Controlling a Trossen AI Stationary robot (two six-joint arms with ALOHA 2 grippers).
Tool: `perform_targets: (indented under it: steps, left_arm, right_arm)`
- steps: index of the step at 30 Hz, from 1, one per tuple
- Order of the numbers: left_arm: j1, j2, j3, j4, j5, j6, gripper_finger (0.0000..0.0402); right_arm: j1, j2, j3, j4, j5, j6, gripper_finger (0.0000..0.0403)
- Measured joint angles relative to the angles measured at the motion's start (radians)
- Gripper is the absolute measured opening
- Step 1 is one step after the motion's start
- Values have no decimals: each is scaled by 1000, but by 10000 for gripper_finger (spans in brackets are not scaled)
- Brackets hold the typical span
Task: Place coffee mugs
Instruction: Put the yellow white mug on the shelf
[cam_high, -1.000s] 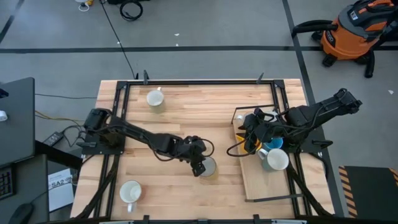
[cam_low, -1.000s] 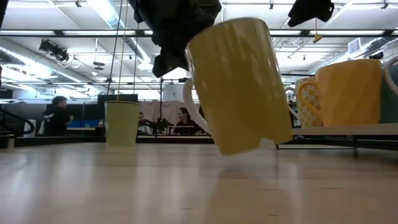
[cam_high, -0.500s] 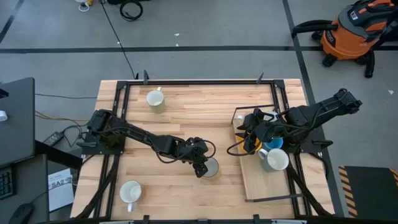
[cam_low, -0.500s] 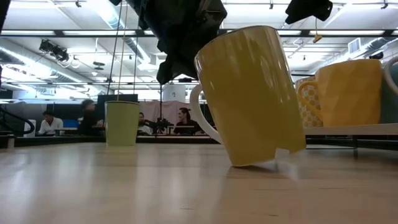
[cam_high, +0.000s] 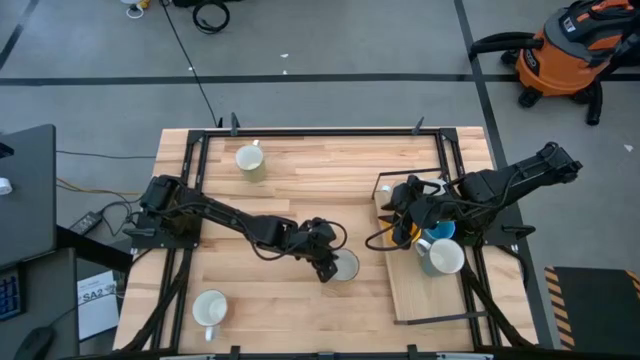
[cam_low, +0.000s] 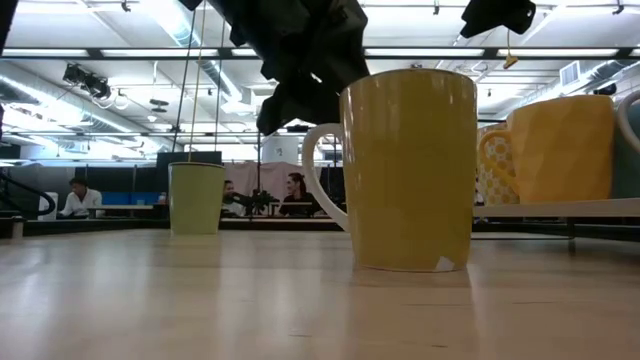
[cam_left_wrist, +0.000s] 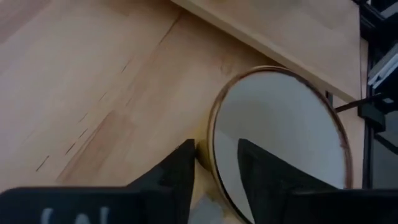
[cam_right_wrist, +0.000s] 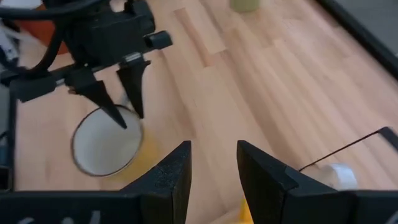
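A cream-yellow mug with a white inside stands upright on its base at the table's middle; it also shows in the low view and the left wrist view. My left gripper is at the rim on the mug's left side, above the handle. It is slightly open, with one finger inside the mug and one outside. My right gripper is open and empty above the far end of the wooden board on the right. My left gripper comes from above and the table's left, and its fingers straddle the mug's rim. A gap shows between the inner finger and the wall. Whether the outer finger touches the wall I cannot tell.
The board holds a yellow-orange mug, a blue mug and a white mug. One mug stands at the far left, another at the near left. Bare tabletop lies between them.
The cream-yellow mug was tilted and clear of the table. It has come down and a little toward the table's right edge, and now stands flat and upright. My left gripper has gone with it, slightly right and down.
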Motion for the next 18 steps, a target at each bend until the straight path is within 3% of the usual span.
perform_targets:
  steps: [11,18]
  left_arm:
    - [30,-38,-1,-2,51,126,151]
    - [40,-160,-1,-93,47,347,151]
  right_arm:
    - [0,0,0,198,-176,0,134]
    - [0,22,0,367,-236,-30,134]
